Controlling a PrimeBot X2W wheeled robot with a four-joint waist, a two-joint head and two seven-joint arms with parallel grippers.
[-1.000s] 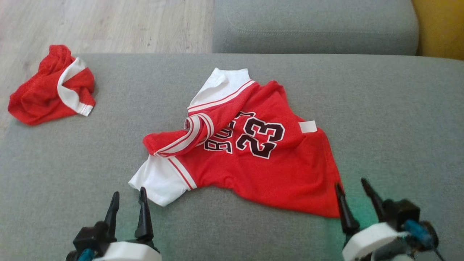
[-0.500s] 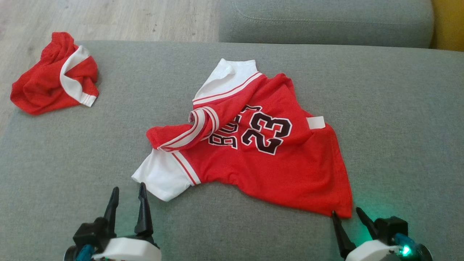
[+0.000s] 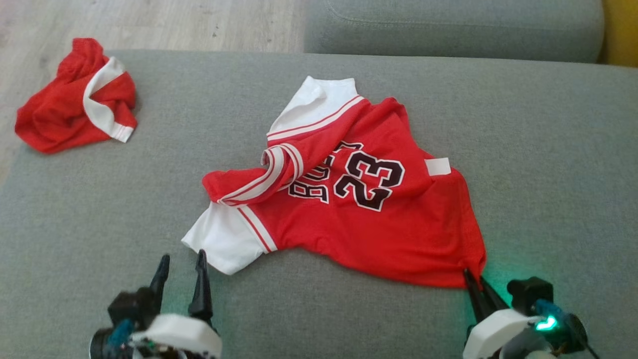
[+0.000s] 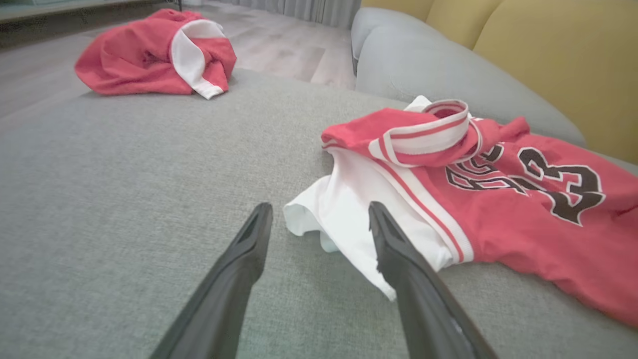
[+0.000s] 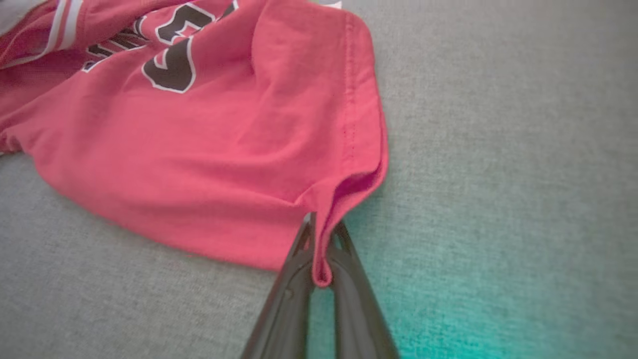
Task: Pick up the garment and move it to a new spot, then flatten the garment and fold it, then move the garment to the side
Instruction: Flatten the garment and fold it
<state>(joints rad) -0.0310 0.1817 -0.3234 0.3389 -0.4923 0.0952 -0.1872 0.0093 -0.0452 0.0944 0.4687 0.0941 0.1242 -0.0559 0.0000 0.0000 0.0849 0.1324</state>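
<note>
The red jersey (image 3: 359, 219) lies rumpled but mostly spread out in the middle of the grey sofa seat (image 3: 548, 149). Its number 23 faces up and its striped collar (image 3: 276, 172) is flopped over toward the left. One white sleeve is at the far side, and the near sleeve (image 3: 219, 242) is at the near left. The right claw (image 5: 323, 222) is closed tight on the near right corner of the jersey's hem, with a fold of red cloth pinched between its two fingers and puckered there. The left claw (image 3: 183, 255) stands wide open with nothing in it, its fingers just beside the near sleeve's edge; I cannot tell whether one touches the cloth. A red and white heap (image 3: 75, 117) of cloth sits at the far left edge of the seat, well apart from the jersey. Beyond lie a wooden floor (image 3: 174, 25), a grey cushion (image 3: 448, 30) and, at the far right, a yellow cushion (image 3: 620, 30).
</note>
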